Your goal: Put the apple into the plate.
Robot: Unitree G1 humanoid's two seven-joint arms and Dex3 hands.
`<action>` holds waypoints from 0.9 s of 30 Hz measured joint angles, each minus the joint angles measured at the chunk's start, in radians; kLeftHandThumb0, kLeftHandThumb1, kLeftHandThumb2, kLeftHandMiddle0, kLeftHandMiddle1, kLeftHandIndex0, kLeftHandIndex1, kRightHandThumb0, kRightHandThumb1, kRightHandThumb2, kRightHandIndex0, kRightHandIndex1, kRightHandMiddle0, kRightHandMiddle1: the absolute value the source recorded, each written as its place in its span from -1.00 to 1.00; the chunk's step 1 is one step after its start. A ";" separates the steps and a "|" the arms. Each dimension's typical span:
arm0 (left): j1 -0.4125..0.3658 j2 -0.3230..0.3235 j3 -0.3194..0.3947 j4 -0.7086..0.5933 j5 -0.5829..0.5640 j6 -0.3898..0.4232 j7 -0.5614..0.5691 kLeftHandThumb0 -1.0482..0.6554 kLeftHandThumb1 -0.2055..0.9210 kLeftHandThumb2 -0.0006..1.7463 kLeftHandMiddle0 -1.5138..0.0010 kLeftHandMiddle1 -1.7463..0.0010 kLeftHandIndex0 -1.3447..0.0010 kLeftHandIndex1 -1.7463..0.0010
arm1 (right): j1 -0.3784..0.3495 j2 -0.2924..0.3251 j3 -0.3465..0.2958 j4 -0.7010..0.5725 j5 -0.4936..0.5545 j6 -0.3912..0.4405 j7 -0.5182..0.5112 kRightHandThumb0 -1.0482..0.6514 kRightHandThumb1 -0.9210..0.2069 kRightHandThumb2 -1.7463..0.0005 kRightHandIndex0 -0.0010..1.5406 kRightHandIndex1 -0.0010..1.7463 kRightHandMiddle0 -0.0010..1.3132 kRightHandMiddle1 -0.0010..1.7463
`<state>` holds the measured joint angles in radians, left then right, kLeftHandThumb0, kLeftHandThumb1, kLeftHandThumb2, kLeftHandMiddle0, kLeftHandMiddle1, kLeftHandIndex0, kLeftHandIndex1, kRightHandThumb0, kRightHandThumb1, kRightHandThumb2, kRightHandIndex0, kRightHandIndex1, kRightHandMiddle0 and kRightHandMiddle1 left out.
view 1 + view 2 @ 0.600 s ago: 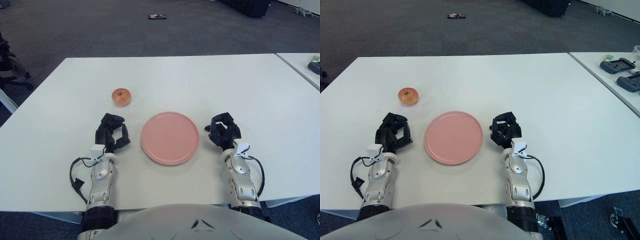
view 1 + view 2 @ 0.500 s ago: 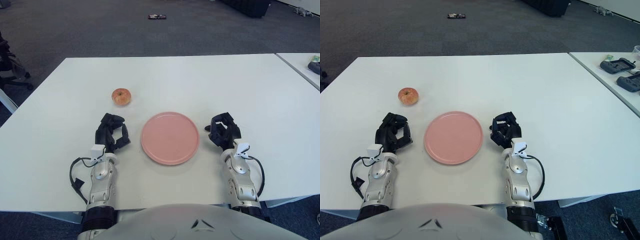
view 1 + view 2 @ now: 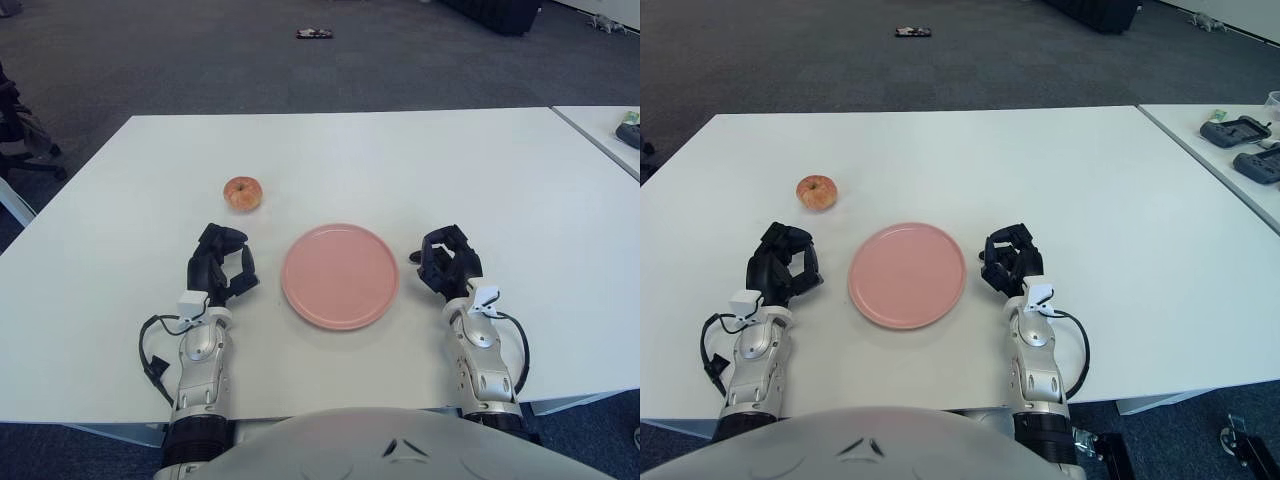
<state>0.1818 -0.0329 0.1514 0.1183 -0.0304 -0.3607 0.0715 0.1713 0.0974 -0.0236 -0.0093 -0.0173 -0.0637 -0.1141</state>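
Apple (image 3: 242,193) on the worktop (image 3: 400,160), outside the plate (image 3: 340,276).
It sits at the plate's 10 o'clock, bare worktop between. Left hand (image 3: 221,264) at 9 o'clock, right hand (image 3: 448,262) at 3, both curled, holding nothing.

The left hand (image 3: 222,264) shifted a little to the left and slightly toward the far side of the table, which brought it a touch closer to the apple (image 3: 242,193), though the two remained apart. Its forearm tilted with the shift, leaning a bit more leftward. Its dark fingers (image 3: 213,240) looked curled as it moved, holding nothing.
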 measured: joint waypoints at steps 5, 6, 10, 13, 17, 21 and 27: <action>-0.024 0.013 0.006 0.001 0.028 0.000 0.020 -0.32 0.00 0.47 -0.57 -1.00 0.14 -1.00 | 0.000 0.000 0.001 0.000 0.000 0.000 0.000 -0.21 -0.58 0.02 -0.28 0.58 -0.50 1.00; -0.032 0.017 0.008 0.001 0.041 0.000 0.029 -0.32 -0.01 0.47 -0.57 -1.00 0.14 -1.00 | 0.000 0.000 0.001 0.000 0.000 0.000 0.000 -0.21 -0.58 0.02 -0.28 0.58 -0.50 1.00; -0.073 0.042 0.017 0.002 0.075 0.001 0.053 -0.32 0.00 0.46 -0.54 -1.00 0.14 -1.00 | -0.001 0.000 0.002 0.000 0.000 0.000 0.000 -0.21 -0.57 0.01 -0.28 0.58 -0.49 1.00; -0.108 0.065 0.027 0.002 0.088 0.010 0.062 -0.31 0.04 0.43 -0.50 -1.00 0.16 -1.00 | -0.001 0.001 0.002 0.001 0.000 0.000 0.000 -0.21 -0.57 0.01 -0.28 0.58 -0.49 1.00; -0.159 0.091 0.035 0.002 0.106 0.026 0.080 -0.29 0.10 0.38 -0.43 -1.00 0.21 -1.00 | -0.001 0.001 0.001 0.001 -0.001 0.000 0.000 -0.21 -0.57 0.01 -0.26 0.59 -0.49 1.00; -0.211 0.109 0.040 0.001 0.114 0.041 0.088 -0.28 0.18 0.32 -0.34 -1.00 0.26 -1.00 | -0.001 0.001 0.003 0.001 -0.001 0.000 0.000 -0.21 -0.57 0.01 -0.26 0.59 -0.49 1.00; -0.308 0.140 0.058 0.084 0.080 0.009 0.081 -0.21 0.74 -0.17 0.42 -0.90 0.57 -1.00 | -0.001 -0.002 0.004 0.001 -0.001 -0.001 0.001 -0.21 -0.58 0.01 -0.28 0.59 -0.49 1.00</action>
<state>-0.1267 0.1074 0.2093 0.2021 0.0491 -0.3517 0.1528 0.1708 0.0955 -0.0197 -0.0087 -0.0185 -0.0643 -0.1133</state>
